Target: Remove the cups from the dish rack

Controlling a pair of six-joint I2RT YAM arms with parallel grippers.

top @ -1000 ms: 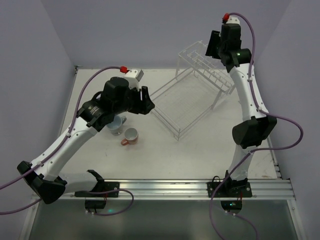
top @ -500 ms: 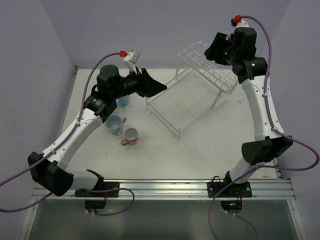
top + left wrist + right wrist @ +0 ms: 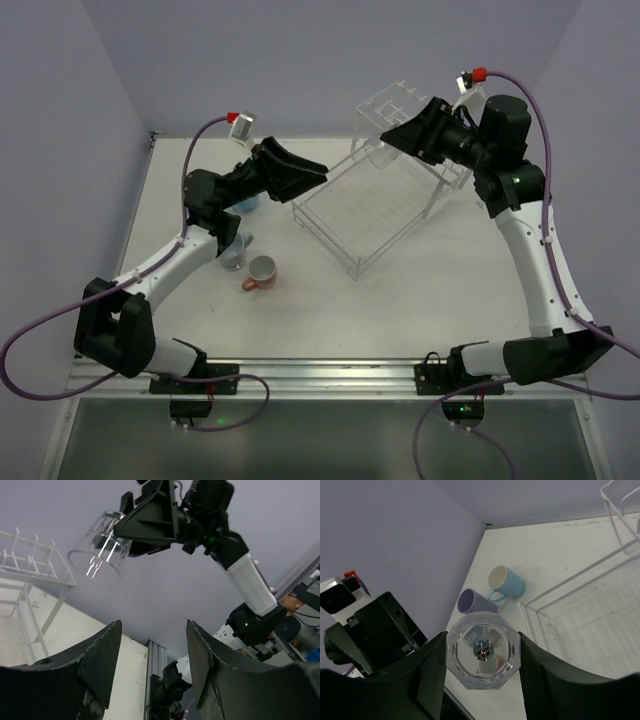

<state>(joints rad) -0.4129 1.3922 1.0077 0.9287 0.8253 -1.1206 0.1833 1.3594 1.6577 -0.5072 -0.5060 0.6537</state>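
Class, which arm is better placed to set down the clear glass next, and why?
Right: the right gripper is shut on the clear glass, held in the air. The left gripper is open, empty, merely pointing toward it.

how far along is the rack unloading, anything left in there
Nearly done. Done: four mugs sit on the table left of the dish rack: salmon-pink mug, grey-blue mug, light blue mug, lavender mug. In hand: the right gripper holds a clear glass in the air; the left gripper is open, empty. Left: setting that glass down. I see nothing else in the rack.
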